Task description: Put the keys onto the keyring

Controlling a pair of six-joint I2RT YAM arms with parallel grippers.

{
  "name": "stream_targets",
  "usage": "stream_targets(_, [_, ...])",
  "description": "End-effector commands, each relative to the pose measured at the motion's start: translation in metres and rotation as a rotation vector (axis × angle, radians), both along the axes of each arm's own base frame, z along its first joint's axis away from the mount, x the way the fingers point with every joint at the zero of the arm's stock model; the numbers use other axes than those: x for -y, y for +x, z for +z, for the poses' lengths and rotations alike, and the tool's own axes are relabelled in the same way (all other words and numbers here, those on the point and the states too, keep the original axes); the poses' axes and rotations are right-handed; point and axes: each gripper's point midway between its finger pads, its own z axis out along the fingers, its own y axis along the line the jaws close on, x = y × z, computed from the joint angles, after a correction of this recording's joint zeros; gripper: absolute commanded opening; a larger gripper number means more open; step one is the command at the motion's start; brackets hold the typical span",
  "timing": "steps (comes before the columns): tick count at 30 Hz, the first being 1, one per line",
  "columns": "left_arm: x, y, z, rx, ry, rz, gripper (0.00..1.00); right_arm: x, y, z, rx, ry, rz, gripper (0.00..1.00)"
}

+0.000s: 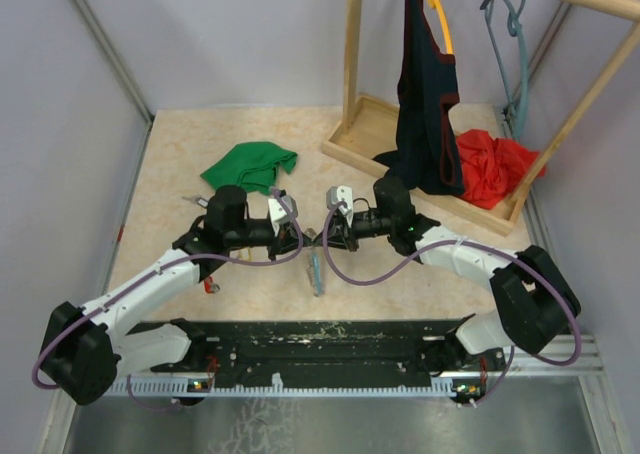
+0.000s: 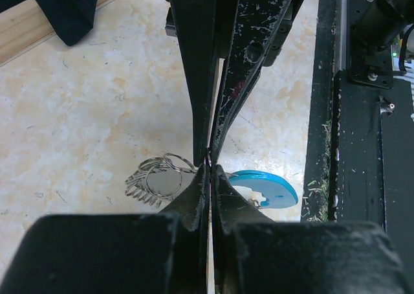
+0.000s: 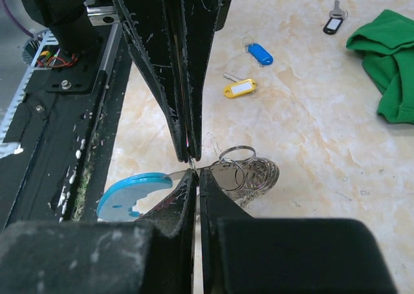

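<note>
The keyring (image 3: 249, 172) is a bunch of silvery metal rings joined to a light blue disc (image 3: 132, 193). It (image 1: 317, 269) is held well above the table, mid-table between both arms. My right gripper (image 3: 196, 169) is shut on the thin metal link between disc and rings. My left gripper (image 2: 210, 168) is shut on the same link from the opposite side, so the two sets of fingertips meet. In the left wrist view the rings (image 2: 155, 177) show left of my fingers and the disc (image 2: 265, 187) right. A blue key (image 3: 259, 53), a yellow key (image 3: 240, 88) and a black key (image 3: 333, 23) lie loose on the table.
A green cloth (image 1: 250, 166) lies at the back left of the table. A wooden rack base (image 1: 360, 139) at the back right carries a dark hanging garment (image 1: 425, 104) and a red cloth (image 1: 492, 164). A black rail (image 1: 320, 339) runs along the near edge.
</note>
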Motion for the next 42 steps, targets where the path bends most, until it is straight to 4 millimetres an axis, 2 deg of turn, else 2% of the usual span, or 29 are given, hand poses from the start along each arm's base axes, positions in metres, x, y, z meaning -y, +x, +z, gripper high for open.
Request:
stream_targets(1, [0.005, -0.001, 0.011, 0.032, -0.044, -0.018, 0.00, -0.006, 0.008, 0.026, 0.074, 0.049, 0.012, 0.00])
stream_targets(3, [0.004, 0.002, 0.010, 0.029, -0.039, 0.010, 0.03, -0.004, 0.011, 0.026, 0.084, 0.045, -0.017, 0.00])
stream_targets(7, [-0.005, 0.017, 0.006, 0.007, -0.023, 0.138, 0.19, 0.001, 0.020, 0.023, 0.100, 0.027, -0.090, 0.00])
stream_targets(11, [-0.025, 0.038, -0.001, -0.031, 0.014, 0.343, 0.29, 0.007, 0.028, 0.019, 0.106, 0.009, -0.163, 0.00])
stream_targets(15, [-0.045, 0.048, -0.010, -0.097, 0.033, 0.517, 0.35, 0.013, 0.033, 0.017, 0.119, 0.000, -0.217, 0.00])
stream_targets(18, [-0.065, 0.054, -0.027, -0.185, 0.060, 0.672, 0.39, 0.015, 0.034, 0.019, 0.131, 0.009, -0.239, 0.00])
stream_targets(22, [-0.098, 0.058, -0.061, -0.372, 0.093, 0.896, 0.45, 0.016, 0.033, 0.019, 0.132, 0.019, -0.242, 0.00])
stream_targets(25, [-0.121, 0.057, -0.085, -0.484, 0.119, 1.019, 0.53, 0.016, 0.031, 0.018, 0.130, 0.026, -0.236, 0.00])
stream_targets(31, [-0.155, 0.060, -0.106, -0.523, 0.188, 1.232, 0.61, 0.015, 0.029, 0.019, 0.131, 0.038, -0.228, 0.00])
stream_targets(39, [-0.182, 0.057, -0.141, -0.606, 0.340, 1.386, 0.57, 0.015, 0.026, 0.020, 0.132, 0.046, -0.218, 0.00])
stream_targets(42, [-0.183, 0.057, -0.149, -0.624, 0.363, 1.393, 0.57, 0.015, 0.026, 0.020, 0.131, 0.050, -0.216, 0.00])
